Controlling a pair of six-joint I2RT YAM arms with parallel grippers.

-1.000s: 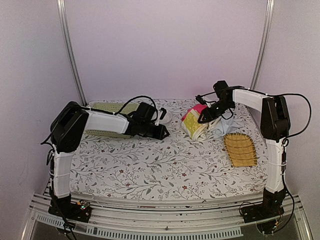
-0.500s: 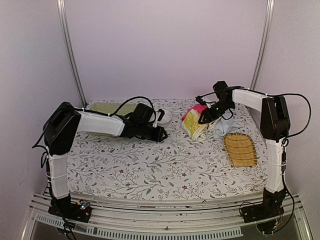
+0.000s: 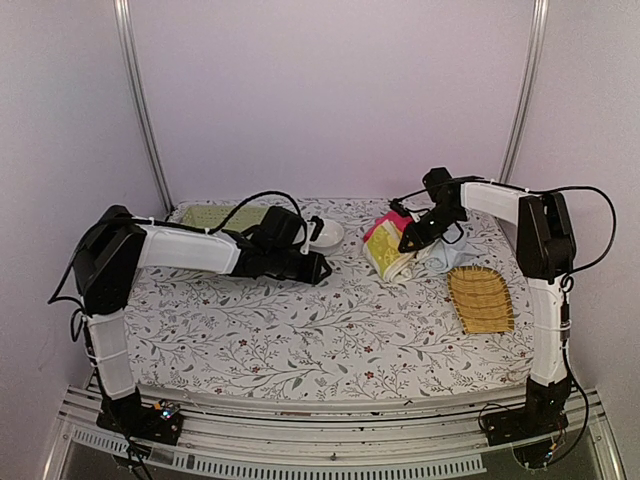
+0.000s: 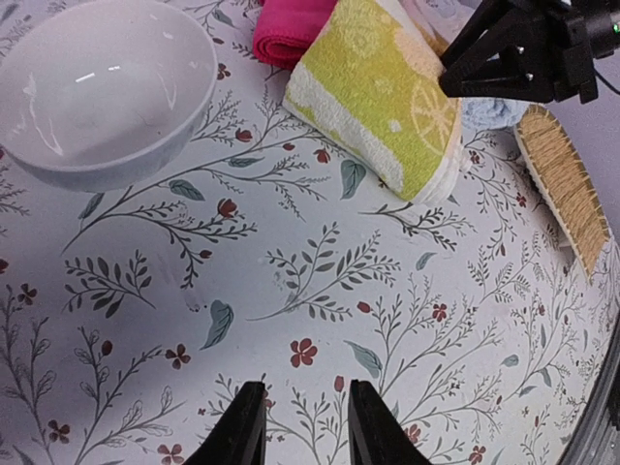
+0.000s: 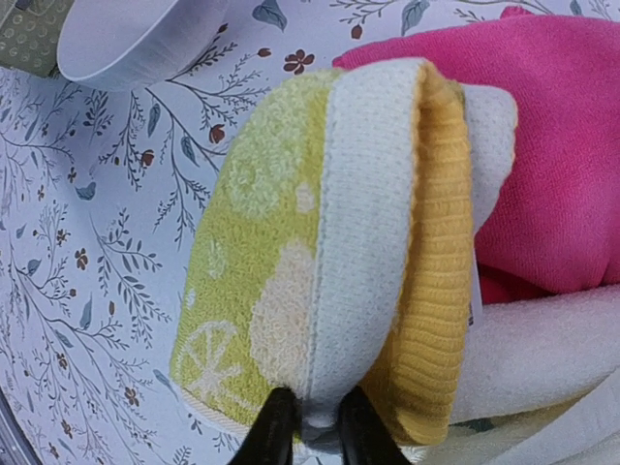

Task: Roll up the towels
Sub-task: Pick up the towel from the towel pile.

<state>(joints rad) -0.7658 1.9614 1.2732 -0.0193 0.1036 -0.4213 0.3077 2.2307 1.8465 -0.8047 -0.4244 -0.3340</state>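
The yellow-green-and-cream towel [image 3: 384,254] lies folded at the back right of the table, on top of the bright pink towel [image 3: 397,219]. My right gripper [image 3: 408,243] is shut on its cream edge, which shows between the fingers in the right wrist view [image 5: 312,431]. There the yellow-green towel [image 5: 291,252] fills the middle, the pink towel [image 5: 542,126] lies behind it and a cream-white towel [image 5: 552,358] lies below. A pale blue towel [image 3: 445,250] is bunched beside the pile. My left gripper [image 3: 318,268] is open and empty [image 4: 302,431], low over the floral cloth, short of the towel [image 4: 378,92].
A white bowl [image 3: 325,232] sits just behind my left gripper and shows in the left wrist view [image 4: 97,87]. The yellow slatted tray [image 3: 481,298] lies at the right. The pale green basket [image 3: 215,215] stands at the back left. The floral table cover [image 3: 300,340] spreads in front.
My left arm has risen a little and moved slightly left, away from the towel pile. My right gripper has closed on the yellow-green towel and barely moved.
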